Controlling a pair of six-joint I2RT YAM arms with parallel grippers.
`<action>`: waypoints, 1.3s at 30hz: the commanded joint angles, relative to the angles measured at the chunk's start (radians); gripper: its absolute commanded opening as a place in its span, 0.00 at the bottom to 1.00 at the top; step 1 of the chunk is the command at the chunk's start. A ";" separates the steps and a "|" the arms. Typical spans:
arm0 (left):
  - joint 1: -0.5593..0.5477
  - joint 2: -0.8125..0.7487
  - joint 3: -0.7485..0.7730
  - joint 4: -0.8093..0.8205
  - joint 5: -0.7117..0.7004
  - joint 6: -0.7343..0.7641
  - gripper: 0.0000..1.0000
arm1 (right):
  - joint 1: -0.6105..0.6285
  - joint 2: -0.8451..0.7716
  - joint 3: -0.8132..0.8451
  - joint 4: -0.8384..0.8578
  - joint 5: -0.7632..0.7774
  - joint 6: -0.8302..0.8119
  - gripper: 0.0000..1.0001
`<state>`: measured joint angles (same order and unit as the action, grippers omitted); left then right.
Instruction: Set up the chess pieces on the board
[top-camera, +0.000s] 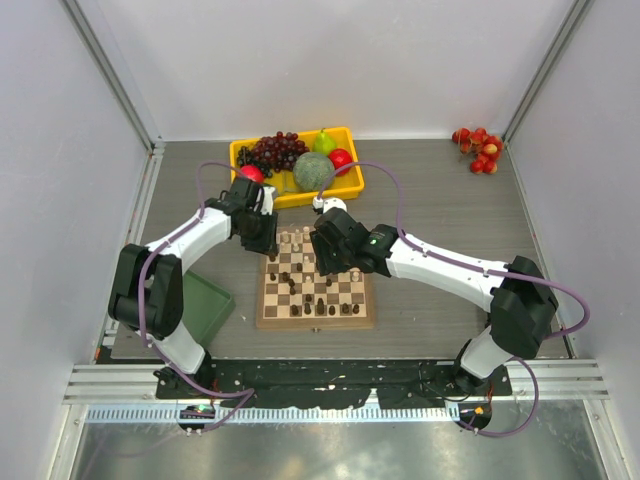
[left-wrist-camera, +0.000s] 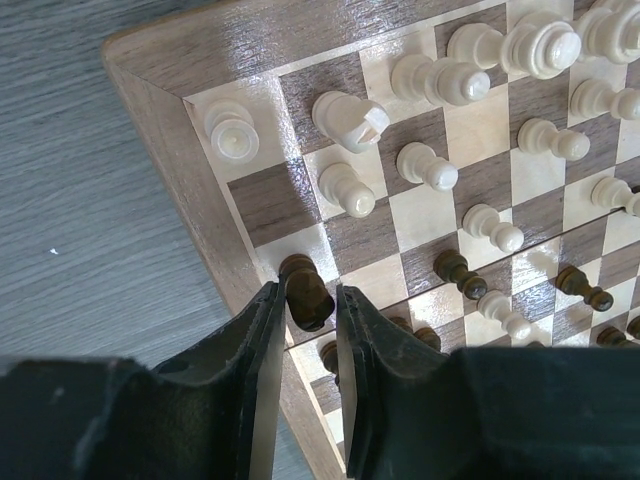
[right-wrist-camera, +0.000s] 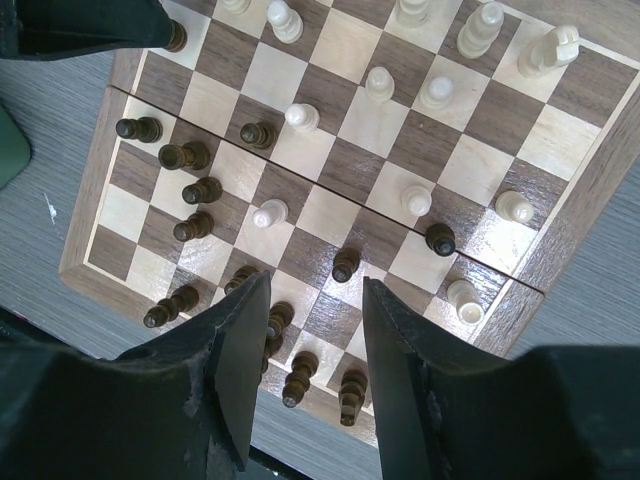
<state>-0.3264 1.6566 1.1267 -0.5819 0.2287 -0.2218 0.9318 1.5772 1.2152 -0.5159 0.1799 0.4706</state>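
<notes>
Currently left gripper (left-wrist-camera: 307, 302) is closing around dark piece (left-wrist-camera: 304, 290) at board (left-wrist-camera: 185, 190) edge; right gripper (right-wrist-camera: 314, 296) open, empty. Risk: jaws nudge dark neighbours (left-wrist-camera: 329, 353), or piece slips off rim.

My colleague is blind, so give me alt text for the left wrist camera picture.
Jaws of the left gripper are closing around a dark piece at the edge of the board. Cream pieces stand on the squares beyond, with a few more dark ones at right.
</notes>
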 joint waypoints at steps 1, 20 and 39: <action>-0.003 -0.004 -0.001 -0.004 0.008 0.019 0.32 | -0.004 -0.042 0.007 0.033 -0.002 0.010 0.48; -0.010 -0.211 -0.007 -0.078 -0.026 0.018 0.14 | -0.004 -0.043 0.010 0.033 0.001 0.007 0.48; -0.223 -0.587 -0.323 -0.110 -0.088 -0.178 0.11 | -0.005 -0.023 0.000 0.062 -0.033 0.020 0.48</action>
<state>-0.5205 1.1191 0.8371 -0.7254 0.1806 -0.3145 0.9318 1.5772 1.2148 -0.4927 0.1535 0.4763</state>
